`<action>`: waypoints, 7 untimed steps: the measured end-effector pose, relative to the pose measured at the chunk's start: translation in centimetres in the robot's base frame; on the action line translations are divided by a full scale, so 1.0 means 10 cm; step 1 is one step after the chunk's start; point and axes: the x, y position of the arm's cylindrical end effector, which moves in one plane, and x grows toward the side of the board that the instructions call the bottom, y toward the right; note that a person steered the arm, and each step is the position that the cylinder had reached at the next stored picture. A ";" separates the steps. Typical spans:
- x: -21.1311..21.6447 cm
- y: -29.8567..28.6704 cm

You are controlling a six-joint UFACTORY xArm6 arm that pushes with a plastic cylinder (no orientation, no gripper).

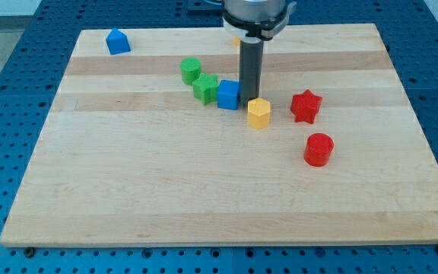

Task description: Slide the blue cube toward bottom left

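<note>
Near the top centre of the light wooden table (pixel 204 190), the small blue cube (pixel 228 94) touches a green star-shaped block (pixel 205 88). My tip (pixel 247 101) stands upright against the cube's right side, just behind the yellow hexagonal block (pixel 258 113). No claw is fitted.

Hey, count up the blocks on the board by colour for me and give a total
Blue: 2, the blue cube beside my tip, and a blue house-shaped block
Green: 2
Yellow: 2
Red: 2
Total: 8
</note>
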 end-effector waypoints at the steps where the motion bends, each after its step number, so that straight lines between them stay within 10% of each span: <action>1: -0.15 0.22; 3: -0.42 0.19; 7: 0.37 -0.79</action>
